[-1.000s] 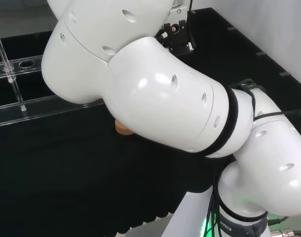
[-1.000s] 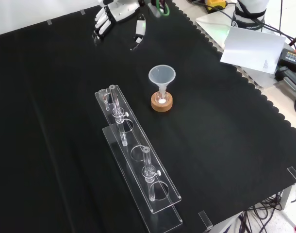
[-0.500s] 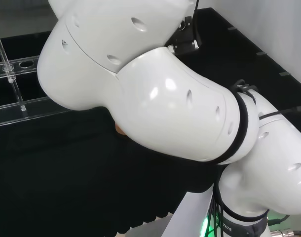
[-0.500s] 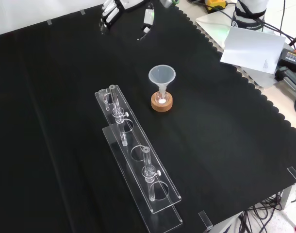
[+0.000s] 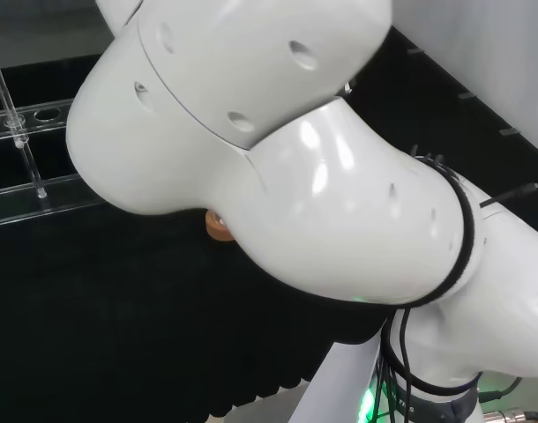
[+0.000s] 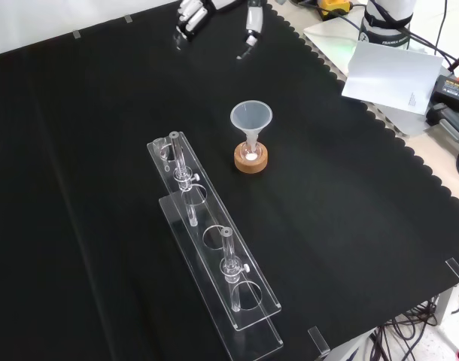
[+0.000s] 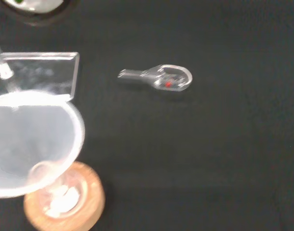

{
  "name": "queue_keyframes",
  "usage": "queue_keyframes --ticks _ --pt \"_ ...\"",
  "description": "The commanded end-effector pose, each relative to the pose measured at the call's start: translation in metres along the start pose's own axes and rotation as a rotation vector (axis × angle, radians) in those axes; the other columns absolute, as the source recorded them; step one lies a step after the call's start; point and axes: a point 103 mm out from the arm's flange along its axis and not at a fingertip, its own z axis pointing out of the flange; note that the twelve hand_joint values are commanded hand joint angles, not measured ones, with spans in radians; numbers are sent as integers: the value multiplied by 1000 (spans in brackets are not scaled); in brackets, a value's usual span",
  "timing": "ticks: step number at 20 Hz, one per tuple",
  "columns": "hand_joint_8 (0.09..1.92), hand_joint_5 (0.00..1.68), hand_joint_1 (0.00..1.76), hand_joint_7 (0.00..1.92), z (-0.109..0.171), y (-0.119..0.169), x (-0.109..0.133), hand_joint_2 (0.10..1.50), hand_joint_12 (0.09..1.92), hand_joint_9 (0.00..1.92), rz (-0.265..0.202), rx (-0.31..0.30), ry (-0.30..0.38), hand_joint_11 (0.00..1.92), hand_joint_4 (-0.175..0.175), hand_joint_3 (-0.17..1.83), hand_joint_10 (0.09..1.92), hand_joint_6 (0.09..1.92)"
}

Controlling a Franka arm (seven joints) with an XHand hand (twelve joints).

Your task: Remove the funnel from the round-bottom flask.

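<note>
Translucent white plastic funnel [image 6: 250, 120] upright, stem in small clear round-bottom flask [image 6: 250, 153] on round cork ring stand [image 6: 250, 159], mid counter [image 6: 350, 226], right of clear acrylic tube rack [image 6: 214, 248] in front view. Black and white robot hand [image 6: 214, 15] at front view's top edge, well apart from funnel, fingers apparently relaxed, spread, holding nothing.

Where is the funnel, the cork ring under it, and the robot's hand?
funnel [image 6: 250, 117], front view, on its wide cone.
cork ring [image 6: 251, 160], front view, on its front wall.
hand [image 6: 193, 10], front view, on its fingers at the top edge.
</note>
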Motion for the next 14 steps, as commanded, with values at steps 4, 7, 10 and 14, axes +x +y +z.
queue_keyframes --ticks 4,7,10,14 --pt "667 273 640 118 33 -33 44 660 1391 364 -61 134 36 336 -37 476 665 87" --pt "676 242 629 53 39 -30 53 660 1411 310 -88 156 36 337 -41 460 696 87" --pt "647 209 618 7 47 -30 53 659 1427 262 -135 165 54 343 -46 443 729 87" --pt "500 159 610 0 55 -31 55 657 1453 183 -141 194 39 357 -54 407 785 87"
